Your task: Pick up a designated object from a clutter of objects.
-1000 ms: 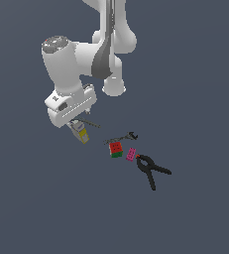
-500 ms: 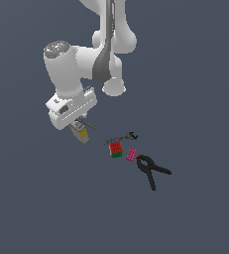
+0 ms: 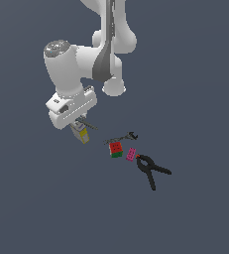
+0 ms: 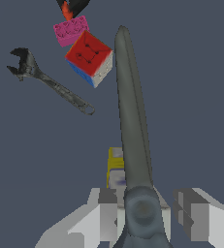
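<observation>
My gripper (image 4: 147, 213) is open around the scissors; their dark grey blades (image 4: 130, 116) stick straight out from between the fingers (image 4: 106, 213). The orange-brown handles are hidden inside the hand. In the exterior view the gripper (image 3: 79, 120) hangs just above the grey-and-yellow box (image 3: 81, 134), with a thin blade tip (image 3: 89, 124) poking out towards the exterior view's right. Whether the scissors touch the box I cannot tell. The box also shows in the wrist view (image 4: 115, 167), beneath the blades.
To the exterior view's right of the box lie a dark wrench (image 3: 122, 137), a red-green cube (image 3: 116, 149), a pink brick (image 3: 131, 154) and a black clamp (image 3: 150, 170). The wrist view shows the wrench (image 4: 50, 82), cube (image 4: 89, 57), brick (image 4: 71, 30) and clamp (image 4: 72, 7).
The hand has shifted very slightly lower in the exterior view with the scissors between its open fingers. The other objects have not moved.
</observation>
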Robot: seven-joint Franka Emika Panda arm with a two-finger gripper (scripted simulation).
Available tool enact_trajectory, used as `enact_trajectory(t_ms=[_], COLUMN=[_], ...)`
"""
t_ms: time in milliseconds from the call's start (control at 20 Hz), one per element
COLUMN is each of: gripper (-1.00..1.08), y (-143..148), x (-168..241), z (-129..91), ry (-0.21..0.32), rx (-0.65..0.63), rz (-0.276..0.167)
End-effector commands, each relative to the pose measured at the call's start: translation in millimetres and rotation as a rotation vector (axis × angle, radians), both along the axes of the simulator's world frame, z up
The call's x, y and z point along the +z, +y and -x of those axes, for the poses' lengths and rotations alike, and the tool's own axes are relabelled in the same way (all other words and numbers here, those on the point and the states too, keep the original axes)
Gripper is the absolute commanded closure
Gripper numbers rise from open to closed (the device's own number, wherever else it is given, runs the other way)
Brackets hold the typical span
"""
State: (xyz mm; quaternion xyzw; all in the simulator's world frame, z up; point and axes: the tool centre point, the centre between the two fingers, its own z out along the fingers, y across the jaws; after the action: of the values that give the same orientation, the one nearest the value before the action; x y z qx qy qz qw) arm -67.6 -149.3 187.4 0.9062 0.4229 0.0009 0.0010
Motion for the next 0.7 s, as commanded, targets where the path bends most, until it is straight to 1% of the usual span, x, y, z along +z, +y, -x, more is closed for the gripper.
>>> enact_trajectory(t_ms=[0,300,650], gripper=[1.08,1.08,1.08], y=[2.0,13.2,36.9], x=[4.5,29.5,81.6], z=[-0.6,-3.7,-10.5], ry=[0.000,0.000,0.001], rx=[0.000,0.000,-0.001], rz=[0.000,0.001,0.003])
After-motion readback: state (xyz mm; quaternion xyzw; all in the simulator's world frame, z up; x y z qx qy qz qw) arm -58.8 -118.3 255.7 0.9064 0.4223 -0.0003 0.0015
